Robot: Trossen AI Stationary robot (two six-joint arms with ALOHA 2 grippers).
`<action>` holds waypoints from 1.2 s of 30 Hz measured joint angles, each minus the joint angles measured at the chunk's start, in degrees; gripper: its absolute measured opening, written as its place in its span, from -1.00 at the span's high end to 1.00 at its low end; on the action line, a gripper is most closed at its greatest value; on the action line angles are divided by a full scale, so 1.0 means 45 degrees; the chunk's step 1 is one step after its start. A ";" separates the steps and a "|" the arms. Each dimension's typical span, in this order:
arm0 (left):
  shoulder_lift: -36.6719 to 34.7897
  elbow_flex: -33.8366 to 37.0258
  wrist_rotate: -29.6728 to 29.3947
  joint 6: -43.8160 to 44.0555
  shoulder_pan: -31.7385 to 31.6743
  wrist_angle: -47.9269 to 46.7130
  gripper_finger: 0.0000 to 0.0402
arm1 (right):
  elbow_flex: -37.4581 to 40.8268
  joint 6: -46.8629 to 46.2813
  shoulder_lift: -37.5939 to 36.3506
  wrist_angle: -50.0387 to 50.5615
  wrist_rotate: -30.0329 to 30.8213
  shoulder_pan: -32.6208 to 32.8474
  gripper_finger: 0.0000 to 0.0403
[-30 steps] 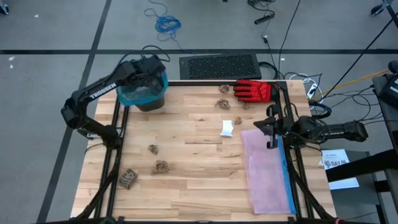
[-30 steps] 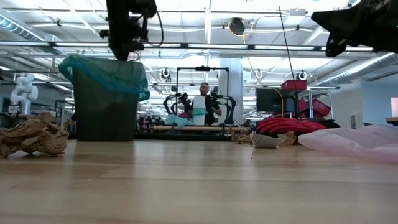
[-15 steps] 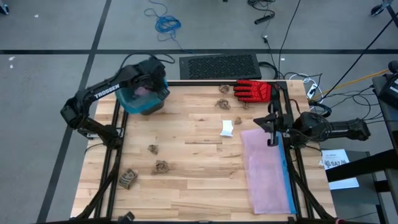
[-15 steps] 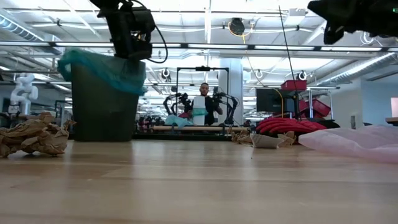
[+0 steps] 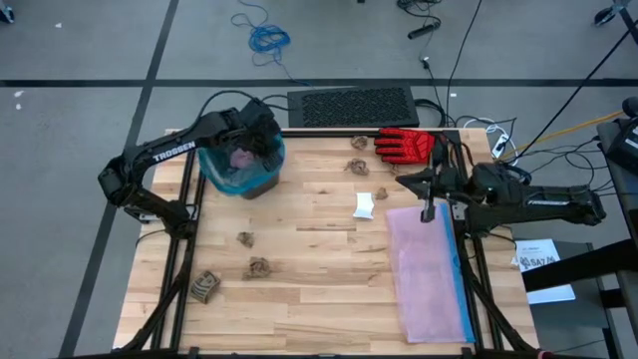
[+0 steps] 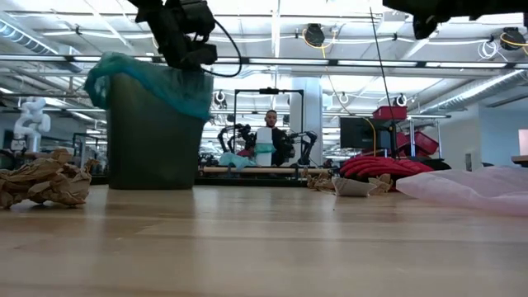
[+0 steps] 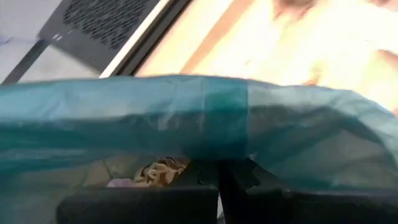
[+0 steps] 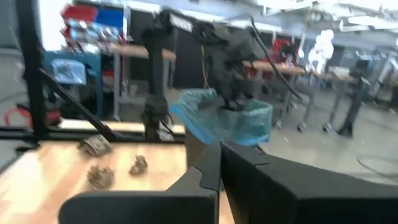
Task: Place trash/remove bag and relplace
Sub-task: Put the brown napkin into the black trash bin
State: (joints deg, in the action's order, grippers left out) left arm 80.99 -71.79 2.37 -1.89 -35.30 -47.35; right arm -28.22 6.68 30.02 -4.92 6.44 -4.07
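A dark bin (image 5: 242,178) lined with the teal bag (image 6: 148,78) stands at the table's far left; a purple crumple (image 5: 239,157) lies inside. My left gripper (image 5: 262,133) is shut at the bag's far-right rim. Trash lies on the table: brown wads (image 5: 259,267) (image 5: 245,237) (image 5: 356,167) and a white piece (image 5: 364,205). My right gripper (image 5: 411,184) is shut on nothing. It hangs high and level over the right side, above the pink bag (image 5: 431,269). My left gripper comes down slanting from the table's left onto the bag's turned-over rim (image 7: 224,134), on the bin's far-right side. The teal film lies over the fingertips, so whether they pinch one layer or a fold does not show. The bin stands upright on the table.
A red-and-black glove (image 5: 407,146) lies at the far right, and a black mat (image 5: 351,106) lies beyond the far edge. A large brown wad (image 5: 204,286) sits near the front left. The table's middle is bare wood.
My left gripper has gone toward the table's right and near edges and has tipped away from straight down. The bin with its bag has slid along the table with it and stays upright. My right gripper has risen and gone a little toward the left.
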 joint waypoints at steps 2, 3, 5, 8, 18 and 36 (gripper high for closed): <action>0.0000 0.0000 0.0302 0.0005 0.0214 0.0289 1.00 | -0.0415 -0.0128 0.0547 0.0322 0.0000 -0.0369 1.00; 0.0000 0.0000 0.0455 0.0005 0.0311 0.0489 1.00 | -0.0623 -0.0263 0.0831 0.0530 -0.0020 -0.0565 1.00; 0.0000 0.0000 0.0661 0.0005 0.0525 0.0885 1.00 | -0.1118 -0.0406 0.1412 0.1025 -0.0088 -0.0990 1.00; 0.0000 0.0000 0.0910 0.0011 0.0829 0.1387 1.00 | -0.1985 -0.0471 0.2274 0.1992 -0.0118 -0.1644 1.00; 0.0000 -0.0135 0.0645 0.0118 0.1847 0.1968 0.97 | -0.4523 0.0054 0.6329 0.6462 -0.2485 -0.4279 0.98; 0.0000 -0.3080 -0.1745 -0.0758 0.2125 -0.0639 0.37 | -0.7222 0.1348 1.4379 0.6858 -0.2045 -0.6184 -0.09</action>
State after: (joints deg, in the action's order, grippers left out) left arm 80.99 -85.65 -5.48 -5.30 -25.74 -50.23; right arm -60.71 12.74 94.72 25.94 -2.76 -31.90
